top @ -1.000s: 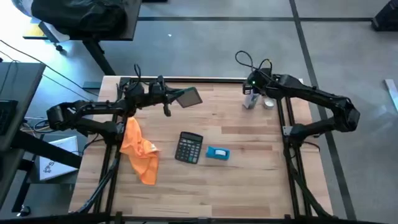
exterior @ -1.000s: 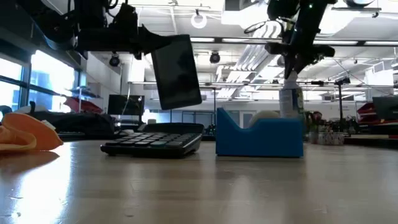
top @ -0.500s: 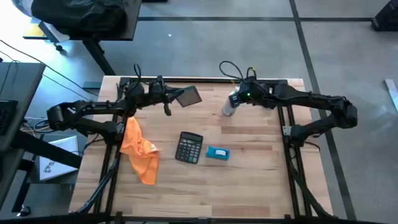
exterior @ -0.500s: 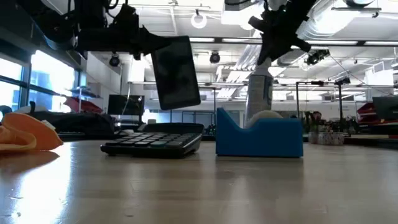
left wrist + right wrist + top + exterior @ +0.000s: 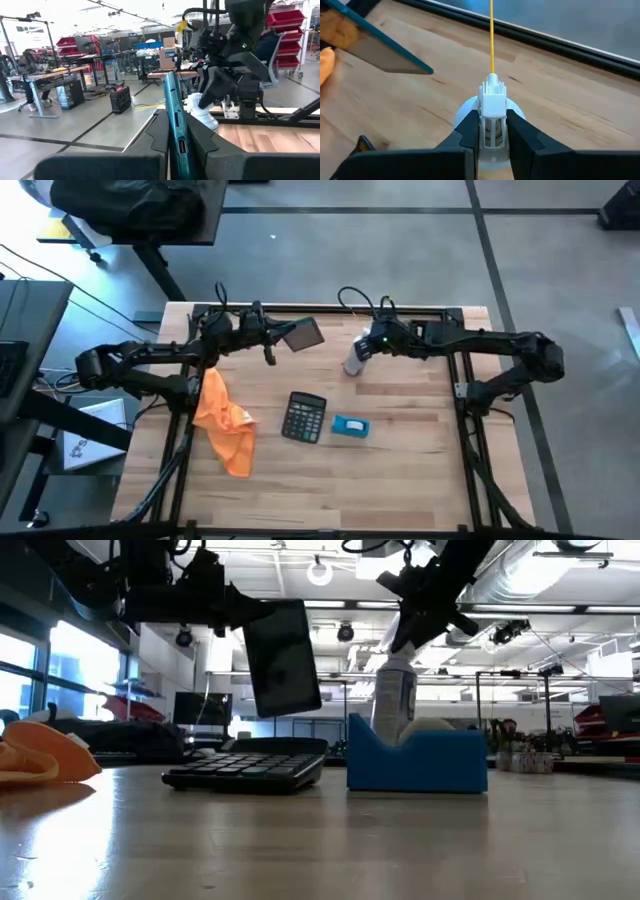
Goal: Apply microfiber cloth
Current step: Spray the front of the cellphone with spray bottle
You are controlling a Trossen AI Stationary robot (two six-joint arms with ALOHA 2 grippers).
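So the microfiber cloth [image 5: 222, 424] is lying crumpled by the left edge of the surface [image 5: 400, 470], not touched by anything. Its long axis runs roughly from far edge to near edge. The left fingers [image 5: 283, 336] are pinching the teal slab [image 5: 305, 336] on edge, up in the air near the far edge, so the cloth sits below them and toward the near edge. The right fingers [image 5: 366, 347] are clamped on a white spray bottle [image 5: 355, 359] further right. Left arm is clearly the nearer one, but both are busy holding stuff
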